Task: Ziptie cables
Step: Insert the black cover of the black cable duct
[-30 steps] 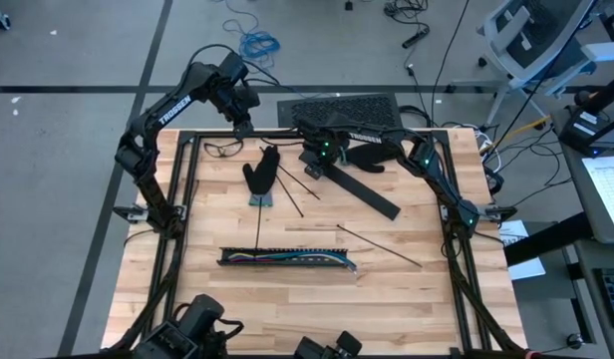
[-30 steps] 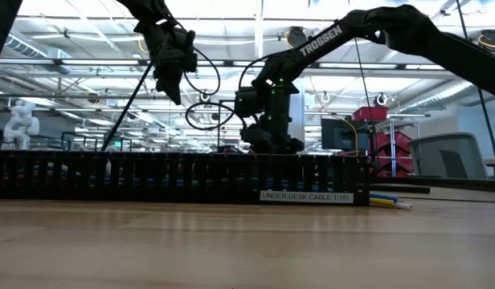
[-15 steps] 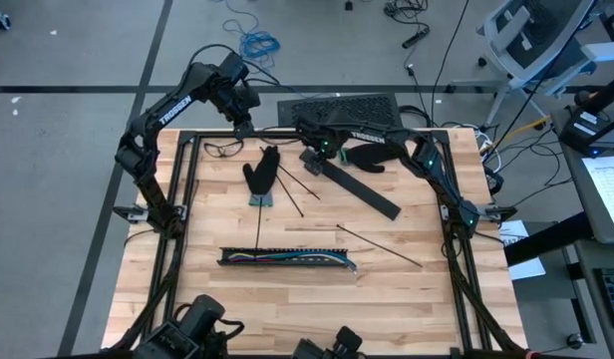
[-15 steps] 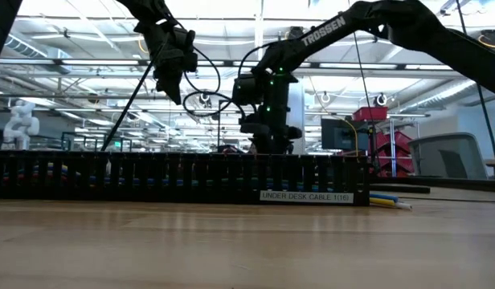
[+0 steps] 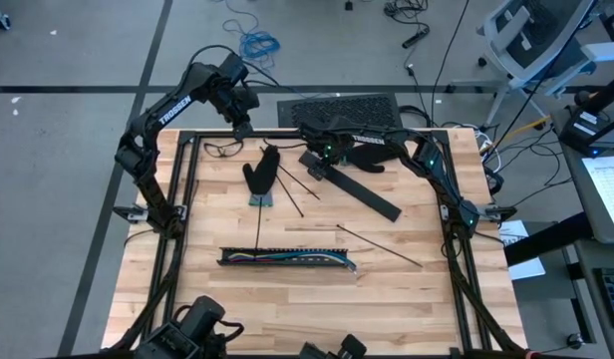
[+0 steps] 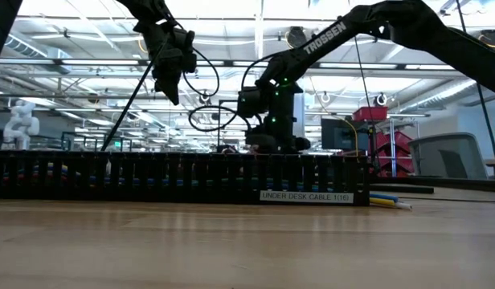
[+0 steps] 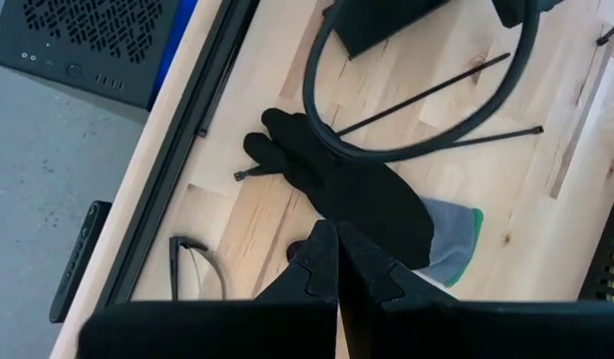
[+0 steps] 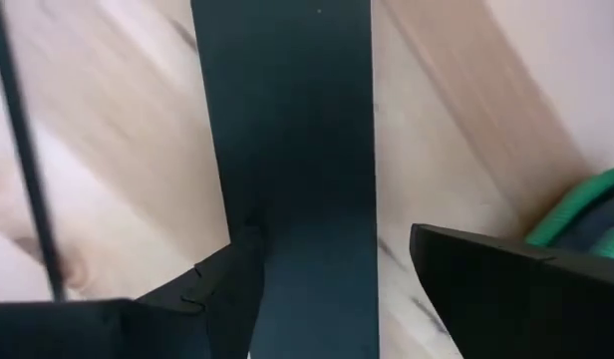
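Note:
The cables (image 5: 287,258) lie in a black slotted strip (image 6: 175,177) near the table's front. Their coloured ends (image 6: 388,201) stick out at its right. My right gripper (image 5: 322,158) points down, open, over the far-left end of a flat black strip (image 5: 362,189) that lies slanted on the wood. In the right wrist view this strip (image 8: 287,130) runs under the gripper (image 8: 337,244). My left gripper (image 5: 244,127) hangs shut above the table's far-left part, over a black glove (image 7: 357,194), with nothing visible between its fingers (image 7: 322,264). My right gripper comes at the flat black strip's far-left end from above, fingers pointing down and set across it. One finger (image 8: 232,274) overlaps the strip's edge (image 8: 227,199); the other (image 8: 486,274) stands beside it over bare wood. Whether a finger touches the strip, I cannot tell.
Thin black sticks (image 5: 379,246) (image 5: 292,194) lie loose on the wood. A second dark glove (image 5: 372,157) lies by the right arm, and glasses (image 5: 222,150) at the far left. A black box (image 5: 342,108) stands behind the table's far edge.
My right gripper rose a little above the flat black strip and came back down to about where it was, staying open. The strip has not moved.

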You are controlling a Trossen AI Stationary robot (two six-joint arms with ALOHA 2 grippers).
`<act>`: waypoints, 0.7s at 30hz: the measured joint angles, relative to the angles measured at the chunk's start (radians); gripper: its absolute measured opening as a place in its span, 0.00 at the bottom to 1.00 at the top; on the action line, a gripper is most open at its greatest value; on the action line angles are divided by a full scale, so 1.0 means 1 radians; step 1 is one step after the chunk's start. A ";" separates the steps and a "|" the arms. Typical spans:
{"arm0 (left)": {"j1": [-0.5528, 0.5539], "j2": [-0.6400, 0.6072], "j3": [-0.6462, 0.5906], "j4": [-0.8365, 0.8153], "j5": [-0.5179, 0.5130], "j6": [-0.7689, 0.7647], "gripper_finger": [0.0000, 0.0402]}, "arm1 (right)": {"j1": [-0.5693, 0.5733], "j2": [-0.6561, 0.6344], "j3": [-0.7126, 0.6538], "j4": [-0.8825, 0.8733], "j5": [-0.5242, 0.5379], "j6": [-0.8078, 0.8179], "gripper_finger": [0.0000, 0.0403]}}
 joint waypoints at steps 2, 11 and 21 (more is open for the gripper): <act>0.000 0.000 0.000 0.000 0.000 0.000 0.00 | 0.002 -0.006 -0.002 0.002 -0.002 0.002 0.61; 0.000 0.000 0.000 0.000 0.000 0.000 0.00 | 0.003 -0.027 -0.004 -0.011 -0.069 0.037 0.61; 0.000 0.000 0.000 0.000 0.000 0.000 0.00 | 0.028 -0.027 -0.004 0.014 -0.018 0.035 0.61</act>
